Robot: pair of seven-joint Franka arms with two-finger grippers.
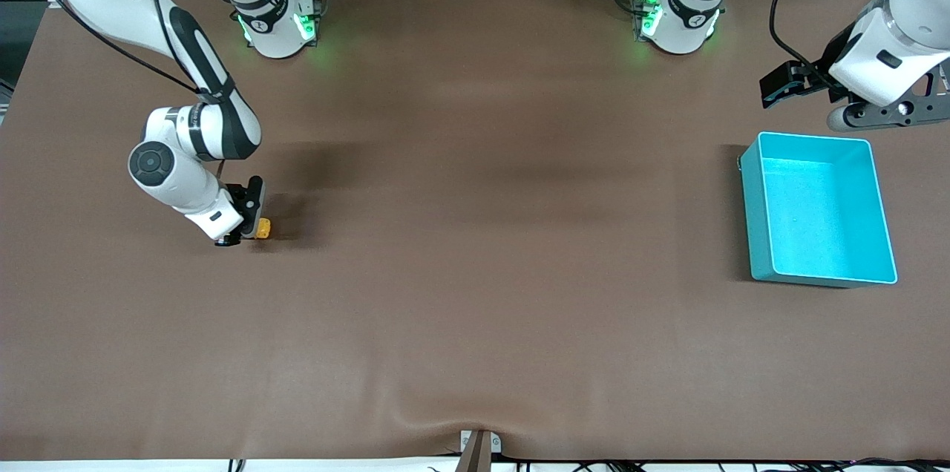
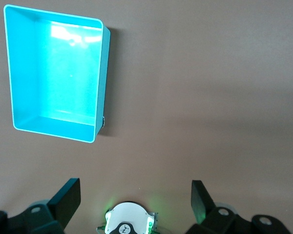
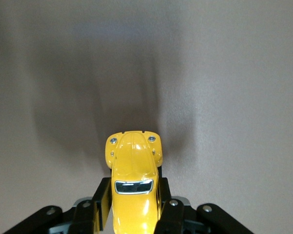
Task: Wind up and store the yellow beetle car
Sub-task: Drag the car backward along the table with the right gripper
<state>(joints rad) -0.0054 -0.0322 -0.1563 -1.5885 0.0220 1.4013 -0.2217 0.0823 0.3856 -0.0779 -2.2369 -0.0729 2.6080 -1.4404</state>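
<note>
The right hand (image 3: 132, 214) gripped the car (image 1: 262, 228) by its sides, low at the tabletop (image 1: 475, 294) near its own end, likely for winding. The left hand (image 2: 136, 200) waited, released, by the bin (image 1: 816, 208).

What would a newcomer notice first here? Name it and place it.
The bright teal bin, empty, sits at the left arm's end of the table, with the left hand open in the air above the table beside it. At the right arm's end, the right hand grips the tiny yellow beetle car low over the table.
</note>
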